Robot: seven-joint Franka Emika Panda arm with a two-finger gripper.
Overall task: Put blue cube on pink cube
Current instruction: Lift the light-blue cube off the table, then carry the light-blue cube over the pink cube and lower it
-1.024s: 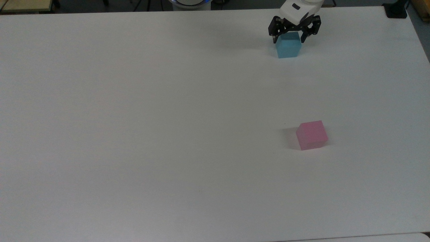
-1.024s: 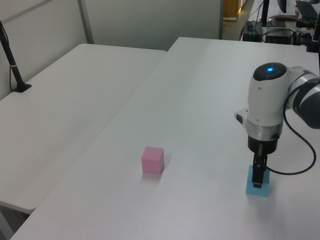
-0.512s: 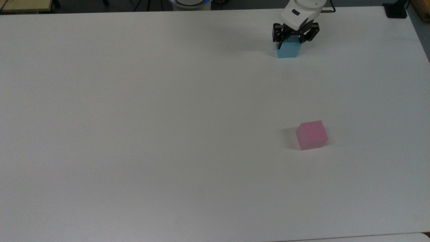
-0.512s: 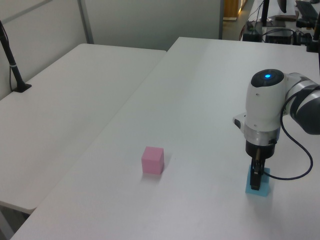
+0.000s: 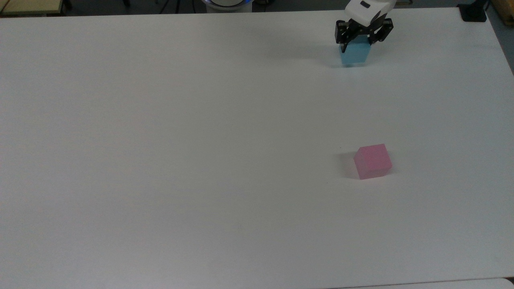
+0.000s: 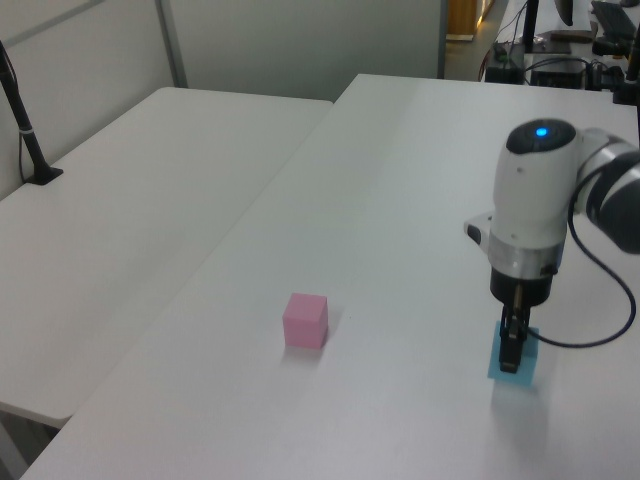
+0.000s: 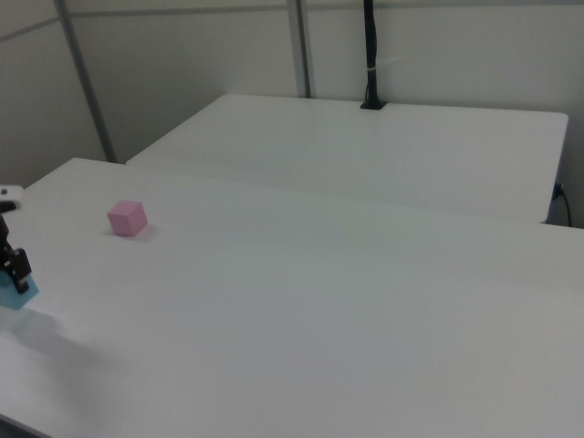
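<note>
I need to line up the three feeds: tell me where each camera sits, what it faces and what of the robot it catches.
Top view: high over the table, looking down; claw shut on the blue cube at the top edge.
Left view: beside the table, looking along it; white wrist and claw at the left view's right.
Right view: the robot's side, looking down across the table; claw at the right view's left edge.
Shared: all show the pink cube standing apart.

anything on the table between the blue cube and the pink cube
Nothing. In the top view, only bare white table runs from the blue cube, held in the gripper, down to the pink cube. The left view shows the same bare gap.
</note>
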